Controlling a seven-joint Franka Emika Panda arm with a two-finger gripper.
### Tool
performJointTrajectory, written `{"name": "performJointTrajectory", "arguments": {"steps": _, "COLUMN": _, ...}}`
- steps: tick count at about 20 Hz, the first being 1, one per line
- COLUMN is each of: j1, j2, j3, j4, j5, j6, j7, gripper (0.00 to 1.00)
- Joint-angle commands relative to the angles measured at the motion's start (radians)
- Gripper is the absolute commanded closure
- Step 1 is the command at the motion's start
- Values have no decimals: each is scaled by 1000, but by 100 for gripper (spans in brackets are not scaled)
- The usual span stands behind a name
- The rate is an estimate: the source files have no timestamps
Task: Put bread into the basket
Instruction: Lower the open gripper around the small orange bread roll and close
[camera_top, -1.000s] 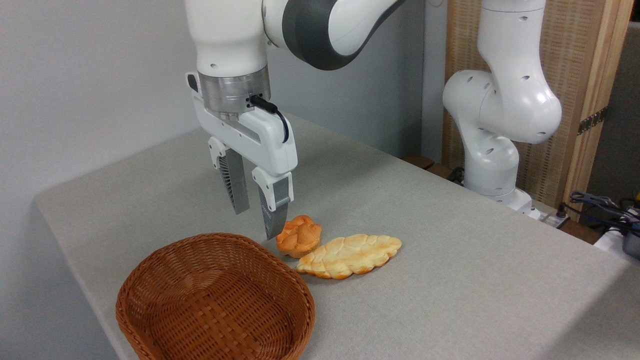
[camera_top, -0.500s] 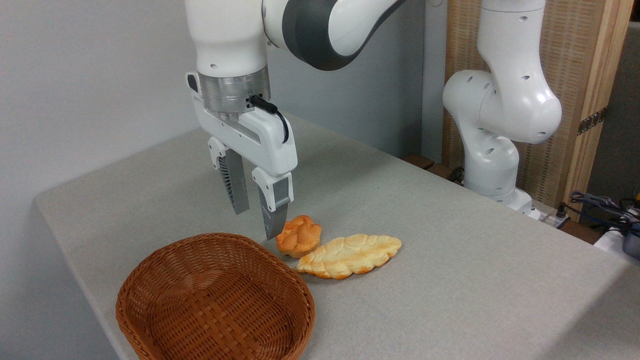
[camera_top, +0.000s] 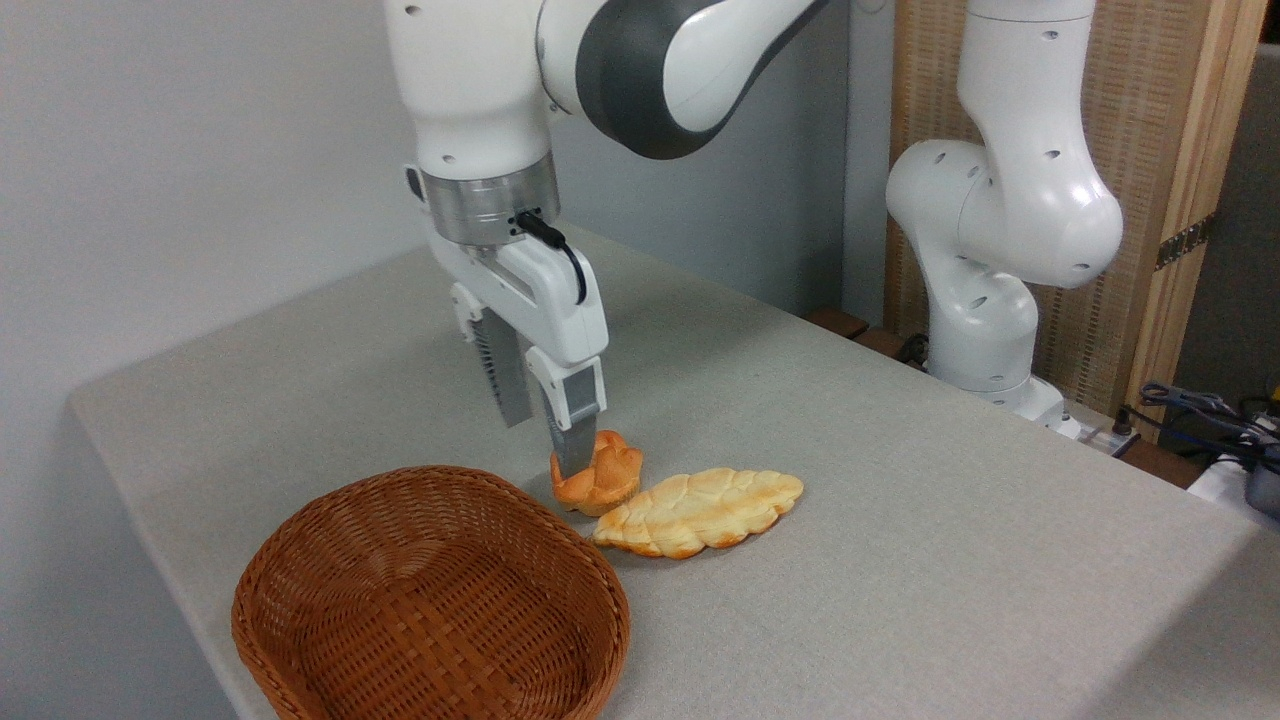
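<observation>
The white two-finger gripper (camera_top: 545, 448) points straight down, jaws fully open and gripping nothing, its nearer grey fingertip (camera_top: 572, 458) right over the small round orange-golden knotted bun (camera_top: 603, 474). The bun sits on the grey cloth-covered table (camera_top: 900, 500), touching a long pale-yellow braided loaf (camera_top: 700, 511). Just left lies the oval reddish-brown wicker basket (camera_top: 300, 560).

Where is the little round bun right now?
The bun sits on the table near the middle of the view, just behind the basket, touching the flat braided loaf on its right.
</observation>
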Motion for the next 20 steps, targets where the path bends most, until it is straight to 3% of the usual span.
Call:
{"name": "performJointTrajectory", "arguments": {"steps": 1, "j1": -52, "j2": -66, "j3": 7, "j4": -102, "j5": -2, "j6": -3, "j7": 100, "gripper": 0}}
{"name": "performJointTrajectory", "arguments": {"steps": 4, "j1": -104, "j2": -54, "j3": 4, "j4": -127, "j5": 9, "j6": -3, "j7": 209, "gripper": 0}}
{"name": "performJointTrajectory", "arguments": {"steps": 10, "j1": -107, "j2": -5, "j3": 4, "j4": -128, "j5": 19, "j6": 3, "j7": 392, "gripper": 0}}
{"name": "performJointTrajectory", "arguments": {"steps": 12, "j1": -107, "j2": 9, "j3": 4, "j4": -127, "j5": 94, "j6": 11, "j7": 406, "gripper": 0}}
{"name": "performJointTrajectory", "arguments": {"steps": 13, "j1": -107, "j2": 17, "j3": 4, "j4": -127, "j5": 107, "j6": 15, "j7": 410, "gripper": 0}}
{"name": "performJointTrajectory", "arguments": {"steps": 20, "j1": -124, "j2": 52, "j3": 0, "j4": -127, "j5": 112, "j6": 34, "j7": 415, "gripper": 0}}
